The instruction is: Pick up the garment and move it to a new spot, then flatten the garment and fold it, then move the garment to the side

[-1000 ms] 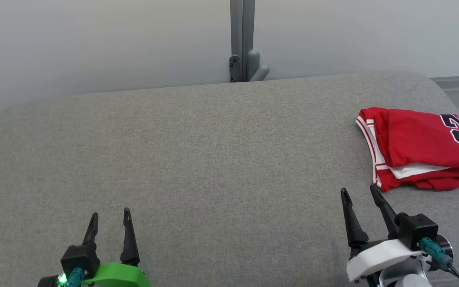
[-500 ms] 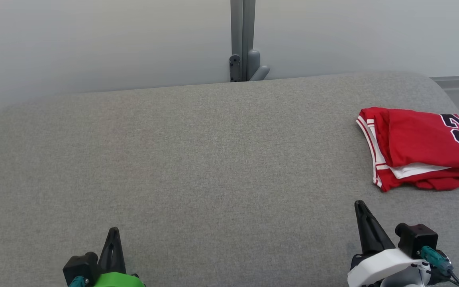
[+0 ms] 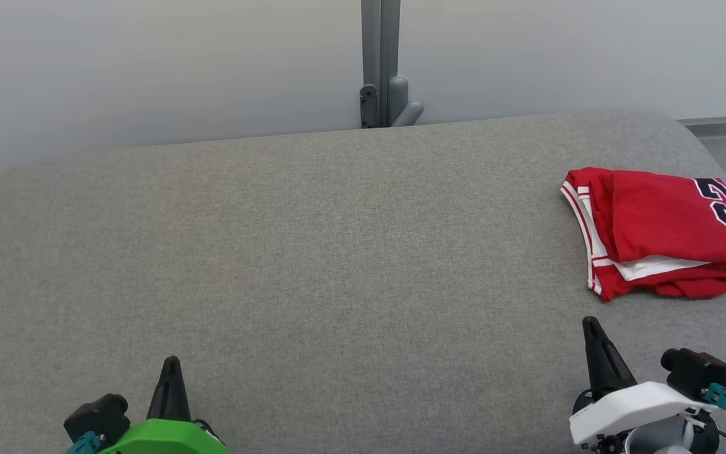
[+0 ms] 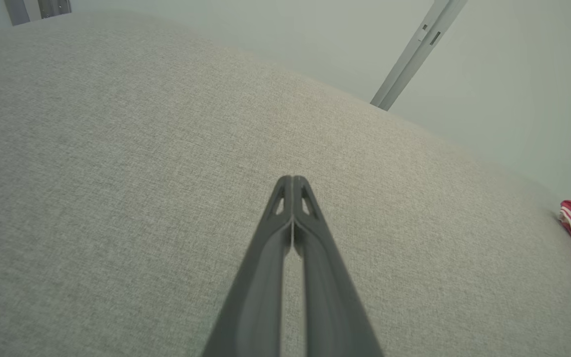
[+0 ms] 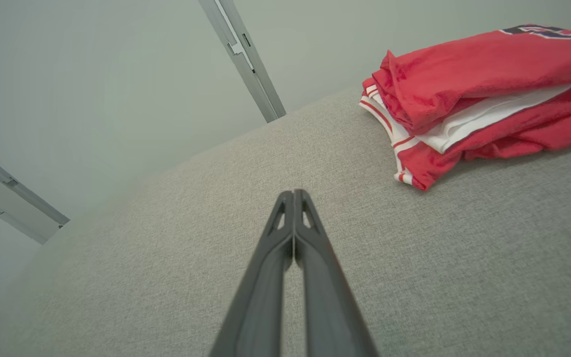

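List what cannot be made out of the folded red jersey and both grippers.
- Red jersey: right end cut by head view's right edge; lower layers hidden under the top fold.
- Left gripper and right gripper: bases cut by head view's bottom edge.

A wide bench covered in grey woven fabric stood against a plain pale wall. A grey metal post rose behind its far edge, in soft, even light.

Grey fabric surface; folded red garment at right edge.
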